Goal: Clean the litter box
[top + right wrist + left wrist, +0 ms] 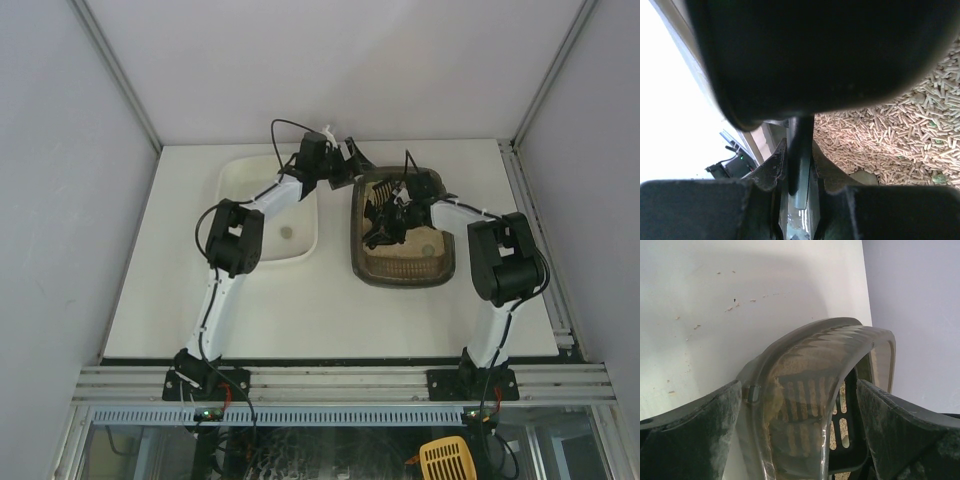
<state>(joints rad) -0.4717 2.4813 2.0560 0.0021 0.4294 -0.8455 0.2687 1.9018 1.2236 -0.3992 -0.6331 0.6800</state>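
Left pincer (799, 385) we read as released, jaws astride the far-left rim of the litter box (403, 280). It sits right of centre on the tabletop (300, 310), long axis running away from our bases. Right pincer (800, 185), our nearer arm, is clenched on the scoop (837, 455) handle inside it.

Reaching forward, the left tool (797, 386) is spread wide while the right tool (800, 167) is clamped tight.
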